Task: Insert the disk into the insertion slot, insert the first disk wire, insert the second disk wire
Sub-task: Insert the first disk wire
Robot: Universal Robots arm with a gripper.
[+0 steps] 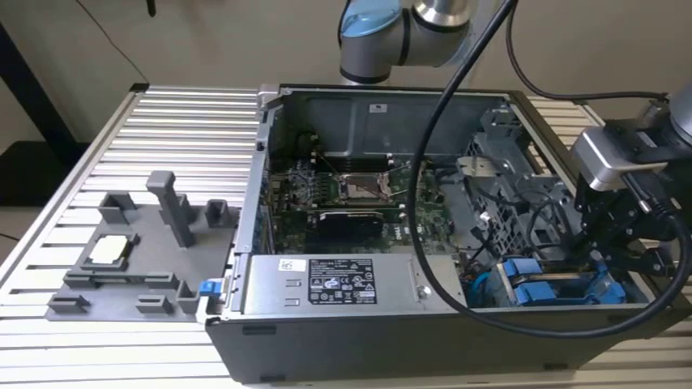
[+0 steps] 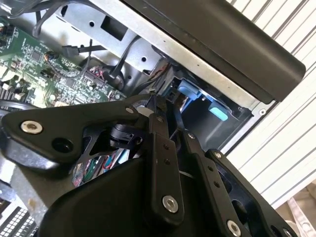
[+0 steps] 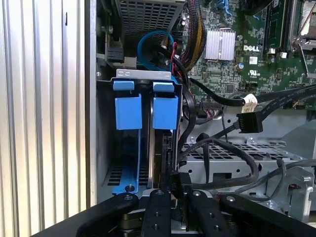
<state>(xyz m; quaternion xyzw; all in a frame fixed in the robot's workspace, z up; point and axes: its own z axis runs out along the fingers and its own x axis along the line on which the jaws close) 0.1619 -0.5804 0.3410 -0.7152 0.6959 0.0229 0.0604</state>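
Observation:
The disk (image 3: 159, 148) stands edge-on in the insertion slot (image 3: 106, 148) at the case's front corner, with its blue carrier tab (image 3: 164, 108) on top. In the exterior view the blue tabs (image 1: 536, 292) show low in the case on that view's right. My gripper (image 3: 173, 190) hangs right over the disk's end, and its fingers (image 3: 158, 212) sit close together on a black wire connector (image 3: 172, 178). In the second wrist view the gripper (image 2: 167, 106) points into the same corner. A second black flat connector (image 3: 249, 121) hangs free nearby on its cable.
A second blue tab (image 3: 128, 111) sits beside the disk's one. Loose black cables (image 3: 222, 148) loop over the perforated cage (image 3: 237, 153). The motherboard (image 1: 346, 190) and the labelled power-supply box (image 1: 330, 284) fill the case. A grey fixture (image 1: 141, 251) stands on the slatted table.

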